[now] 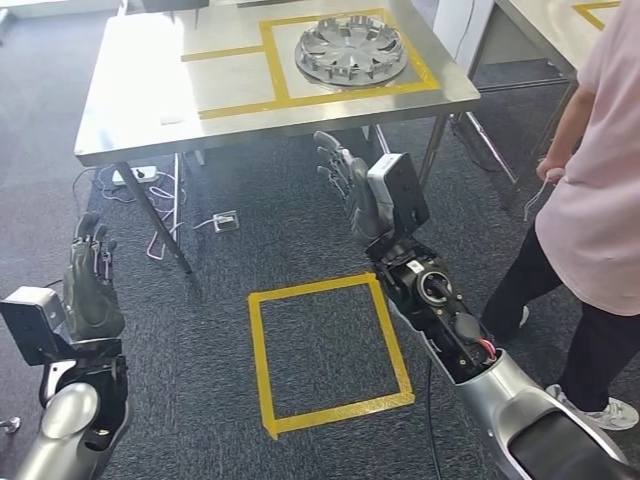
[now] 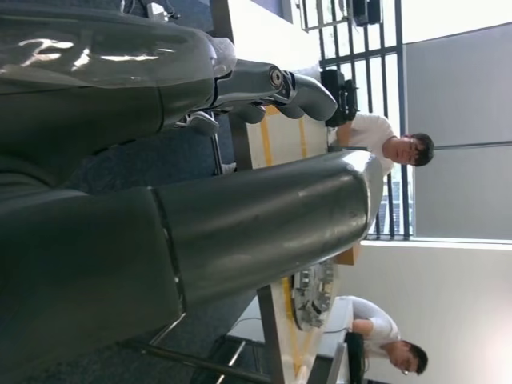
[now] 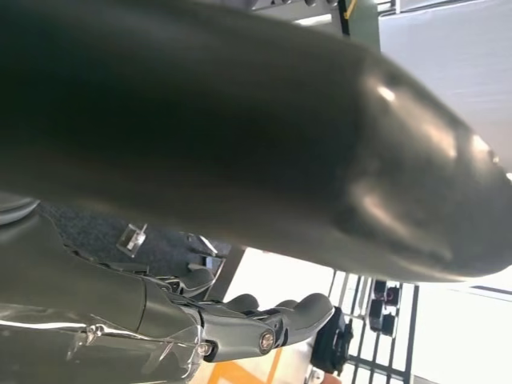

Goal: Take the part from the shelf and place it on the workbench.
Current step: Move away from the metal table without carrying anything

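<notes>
The part [image 1: 351,49], a silver wheel cover, lies flat on the workbench [image 1: 151,90], inside the yellow taped outline [image 1: 275,70]; the right hand [image 1: 349,185] hangs before the bench edge, fingers spread, grasping nothing; the left hand [image 1: 89,280] sits low over the carpet, fingers extended, empty; a person [image 1: 596,210] stands at the right, beside the right arm.

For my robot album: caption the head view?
Wheel cover rests on the workbench; both hands hang empty.
</notes>
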`<state>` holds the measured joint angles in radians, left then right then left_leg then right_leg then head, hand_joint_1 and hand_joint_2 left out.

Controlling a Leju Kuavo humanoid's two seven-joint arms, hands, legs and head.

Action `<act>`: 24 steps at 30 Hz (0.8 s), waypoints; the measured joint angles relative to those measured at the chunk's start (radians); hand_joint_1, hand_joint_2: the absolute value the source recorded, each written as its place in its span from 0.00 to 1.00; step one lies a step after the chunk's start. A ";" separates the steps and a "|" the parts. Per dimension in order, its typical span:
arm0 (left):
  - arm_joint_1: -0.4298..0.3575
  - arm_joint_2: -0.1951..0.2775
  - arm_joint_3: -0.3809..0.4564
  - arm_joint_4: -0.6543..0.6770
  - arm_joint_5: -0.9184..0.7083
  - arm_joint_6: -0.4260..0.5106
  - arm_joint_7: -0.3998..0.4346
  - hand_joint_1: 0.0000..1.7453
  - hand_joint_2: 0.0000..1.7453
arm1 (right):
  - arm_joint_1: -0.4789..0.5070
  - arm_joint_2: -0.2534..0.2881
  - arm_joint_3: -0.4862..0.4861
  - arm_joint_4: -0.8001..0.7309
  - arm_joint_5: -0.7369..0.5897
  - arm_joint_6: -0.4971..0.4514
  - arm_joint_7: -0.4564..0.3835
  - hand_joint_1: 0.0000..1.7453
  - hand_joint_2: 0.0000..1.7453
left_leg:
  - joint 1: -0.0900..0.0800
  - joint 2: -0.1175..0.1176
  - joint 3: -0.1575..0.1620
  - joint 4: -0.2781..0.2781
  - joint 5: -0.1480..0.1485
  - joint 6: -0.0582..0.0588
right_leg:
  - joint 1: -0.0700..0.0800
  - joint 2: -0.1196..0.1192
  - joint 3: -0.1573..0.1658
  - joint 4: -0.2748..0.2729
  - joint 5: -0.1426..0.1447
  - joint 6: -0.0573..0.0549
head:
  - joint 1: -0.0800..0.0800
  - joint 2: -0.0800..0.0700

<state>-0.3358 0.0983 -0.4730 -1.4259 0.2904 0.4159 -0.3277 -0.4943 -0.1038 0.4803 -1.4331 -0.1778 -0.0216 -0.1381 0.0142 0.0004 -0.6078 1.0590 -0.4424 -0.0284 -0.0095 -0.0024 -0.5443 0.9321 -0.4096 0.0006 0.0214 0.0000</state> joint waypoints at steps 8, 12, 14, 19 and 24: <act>-0.001 0.000 0.000 -0.001 0.000 0.003 -0.002 0.00 0.00 | 0.000 -0.001 0.001 0.000 0.006 -0.002 0.000 0.00 0.00 | -0.008 -0.005 0.055 -0.114 0.018 0.028 | 0.004 0.001 -0.011 0.004 0.002 -0.011 | 0.015 0.000; 0.000 0.000 0.000 -0.001 0.000 0.013 -0.002 0.00 0.00 | 0.000 -0.001 0.001 0.000 0.015 -0.002 -0.001 0.00 0.00 | -0.012 -0.005 0.052 -0.113 0.020 0.034 | 0.001 0.001 -0.009 -0.003 0.013 0.006 | 0.021 0.000; 0.002 0.000 0.000 -0.001 0.000 0.014 -0.002 0.00 0.00 | 0.000 -0.001 0.001 0.000 0.016 0.000 -0.001 0.00 0.00 | -0.015 -0.005 0.051 -0.110 0.019 0.036 | 0.000 0.001 -0.008 -0.006 0.015 0.013 | 0.023 0.000; 0.004 0.000 0.000 -0.002 0.000 0.015 -0.002 0.00 0.00 | 0.004 -0.001 0.002 -0.001 0.000 0.005 -0.001 0.00 0.00 | -0.017 -0.002 0.051 -0.109 0.017 0.053 | -0.008 0.005 -0.008 -0.010 0.014 0.043 | 0.017 0.000; 0.004 -0.002 0.000 -0.003 0.000 0.015 -0.004 0.00 0.00 | 0.011 -0.005 0.001 -0.002 -0.003 0.008 0.000 0.00 0.00 | -0.008 0.020 0.066 -0.127 0.019 0.069 | -0.010 0.007 -0.133 0.237 -0.096 0.049 | 0.030 0.000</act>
<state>-0.3318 0.0960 -0.4730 -1.4290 0.2903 0.4307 -0.3315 -0.4834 -0.1084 0.4811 -1.4355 -0.1812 -0.0137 -0.1385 0.0066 0.0206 -0.5420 0.9325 -0.4233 0.0403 -0.0190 0.0042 -0.6770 1.1688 -0.5057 0.0491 0.0512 0.0000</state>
